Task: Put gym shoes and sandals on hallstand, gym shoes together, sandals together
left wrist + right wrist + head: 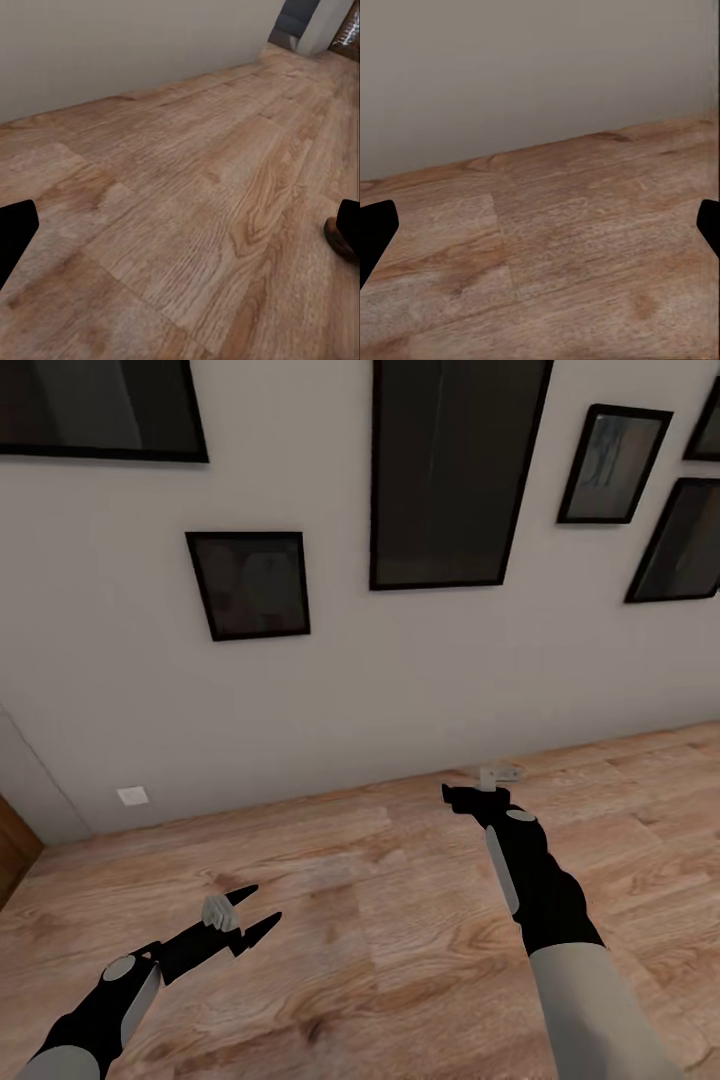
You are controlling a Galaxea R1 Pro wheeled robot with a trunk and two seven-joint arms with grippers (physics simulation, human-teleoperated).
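- My left gripper (250, 915) hangs low over the corridor floor (380, 920), nearest the head camera; its two dark fingers are spread apart with nothing between them.
- My right gripper (470, 797) reaches further forward, close to the foot of the wall (400, 680). From the head view I cannot tell its finger spacing; in the right wrist view the fingertips (375, 229) sit at opposite edges of the frame, so it is spread wide and empty.
- Floor: light brown wood-grain planks with knots, running up to the pale wall.
- In the left wrist view a small dark brown rounded object (339, 238) lies on the planks beside one fingertip. It is cut off at the frame edge; it may be a sandal, but I cannot confirm.
- Wall fittings: several dark framed pictures (250, 585) and a white wall socket (132, 795) low near the floor.
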